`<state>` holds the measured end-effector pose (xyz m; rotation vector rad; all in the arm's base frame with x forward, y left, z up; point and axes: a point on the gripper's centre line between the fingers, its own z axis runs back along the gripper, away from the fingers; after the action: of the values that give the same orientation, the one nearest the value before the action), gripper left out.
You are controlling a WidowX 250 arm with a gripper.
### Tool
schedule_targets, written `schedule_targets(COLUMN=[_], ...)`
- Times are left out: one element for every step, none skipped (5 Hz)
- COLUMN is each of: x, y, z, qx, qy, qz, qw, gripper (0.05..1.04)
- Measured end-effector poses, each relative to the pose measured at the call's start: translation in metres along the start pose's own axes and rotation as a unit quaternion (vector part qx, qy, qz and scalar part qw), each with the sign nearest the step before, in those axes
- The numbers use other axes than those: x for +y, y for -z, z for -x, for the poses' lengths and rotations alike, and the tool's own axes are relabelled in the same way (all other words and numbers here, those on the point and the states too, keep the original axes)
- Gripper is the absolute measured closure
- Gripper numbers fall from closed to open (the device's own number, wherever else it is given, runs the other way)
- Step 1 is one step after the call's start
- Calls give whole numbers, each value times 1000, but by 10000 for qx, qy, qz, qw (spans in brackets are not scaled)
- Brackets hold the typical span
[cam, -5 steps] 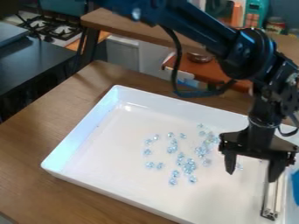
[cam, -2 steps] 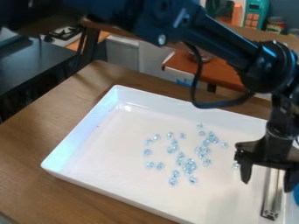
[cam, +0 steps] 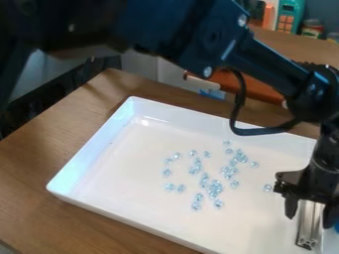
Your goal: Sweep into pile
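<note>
My gripper (cam: 309, 217) hangs at the right side of the white tray (cam: 89, 161), open, with one finger on either side of a metal-and-white tool (cam: 309, 225). That tool lies along the tray's right end; its upper part is hidden behind the gripper. Small clear bluish pieces (cam: 214, 188) are scattered around the tray's middle, some clustered, some single. One lone piece (cam: 268, 187) rests just left of the gripper.
The tray's raised walls surround the pieces on a brown wooden table (cam: 39, 149). A blue object (cam: 336, 227) shows at the right edge. Behind are a wooden shelf and a teal toy item (cam: 289, 16). The arm crosses the top.
My gripper has moved right and somewhat lower, away from the pieces and over the tool. The arm now covers more of the upper left. The pieces and tool stay put.
</note>
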<state>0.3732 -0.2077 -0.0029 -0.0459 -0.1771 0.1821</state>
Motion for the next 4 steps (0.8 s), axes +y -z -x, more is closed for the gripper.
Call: schedule_targets(x=[-3,-4,-3,6], y=[-1,-1,1,1], z=[-3,-4,-6,-7], qx=[-103,-145,-239,-371], qy=[3,21,19,-5], qz=[8,-11,14,39], qw=[9999,9999,9997,9993], gripper=[715,756,756,756])
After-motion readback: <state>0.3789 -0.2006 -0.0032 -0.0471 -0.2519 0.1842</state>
